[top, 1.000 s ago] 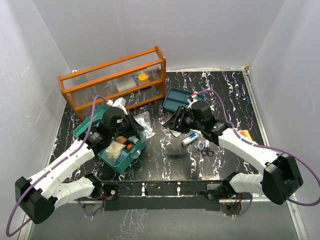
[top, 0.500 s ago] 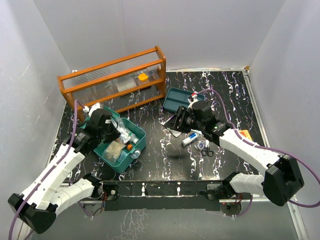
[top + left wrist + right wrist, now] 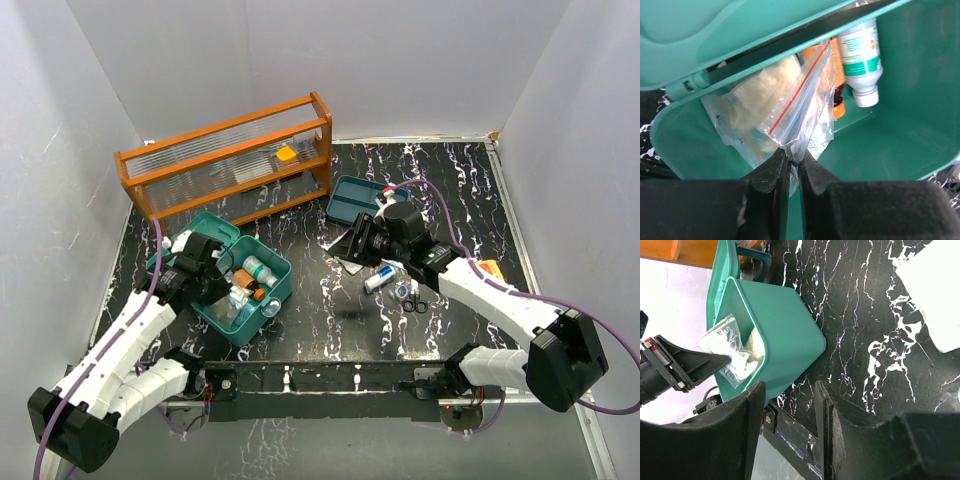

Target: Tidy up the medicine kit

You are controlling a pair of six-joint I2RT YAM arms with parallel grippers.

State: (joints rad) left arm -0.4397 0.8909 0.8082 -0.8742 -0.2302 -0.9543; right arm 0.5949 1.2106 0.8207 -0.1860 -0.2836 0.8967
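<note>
Moved: since half a second ago the left arm has drawn back toward 8 o'clock, uncovering the inside of the box. The right arm has hardly shifted.
Medicine kit (image 3: 262, 302): one teal box, standing open at about 8 o'clock from the middle of the table (image 3: 455, 180). Its one lid (image 3: 205, 228) is folded back on the box's 11 o'clock side.
Tray insert (image 3: 352, 197): one, teal, lying well apart from the box at about 1 o'clock from the table's middle.
Left gripper (image 3: 792, 157): both fingers are pressed together on the edge of one clear zip bag (image 3: 790, 107) with a red seal line and pale contents. The bag reaches over the box's inside.
Inside the box: one white bottle (image 3: 860, 57) with a green label lies on its side. One orange item (image 3: 838, 80) lies just beside it, partly hidden by the bag.
Right gripper (image 3: 789, 386): the two fingers stand apart with nothing between them, near the table's middle, facing 9 o'clock toward the box.
Loose on the table, at about 4 o'clock of the right gripper: one white tube (image 3: 378, 279) with a blue end, one pair of black scissors (image 3: 416, 303), and one small round thing (image 3: 402, 290) too small to name.
White packet (image 3: 935, 295): one, flat on the table by the right gripper.
Wooden rack (image 3: 230, 160): one, orange-brown, at 11 o'clock, with ribbed clear panels.
</note>
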